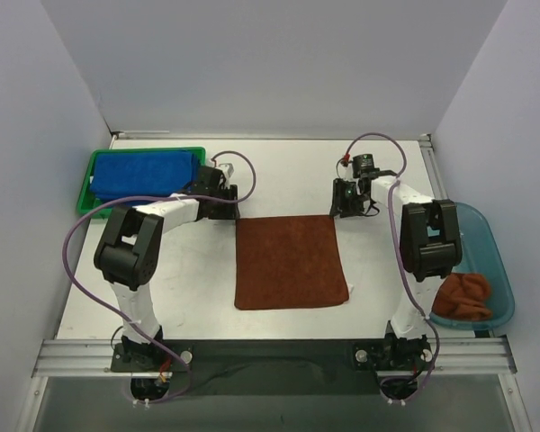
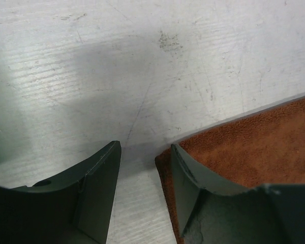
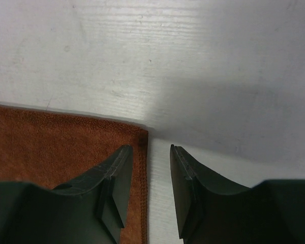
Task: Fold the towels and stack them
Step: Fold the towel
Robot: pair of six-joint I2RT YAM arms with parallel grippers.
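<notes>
A rust-brown towel [image 1: 291, 261] lies flat and spread out in the middle of the table. My left gripper [image 1: 227, 209] is at its far left corner. In the left wrist view it [image 2: 145, 152] is open, with one finger over the towel [image 2: 254, 147] and the other over bare table. My right gripper [image 1: 344, 203] is at the far right corner. In the right wrist view it [image 3: 151, 152] is open, straddling the hem of the towel [image 3: 51, 147]. Folded royal blue towels [image 1: 144, 173] lie stacked in the tray at the far left.
A green tray [image 1: 144, 150] at the far left holds the blue towels. A translucent teal bin [image 1: 486, 234] at the right edge holds a crumpled rust-brown cloth [image 1: 463, 295]. White walls close in the table at the back and both sides.
</notes>
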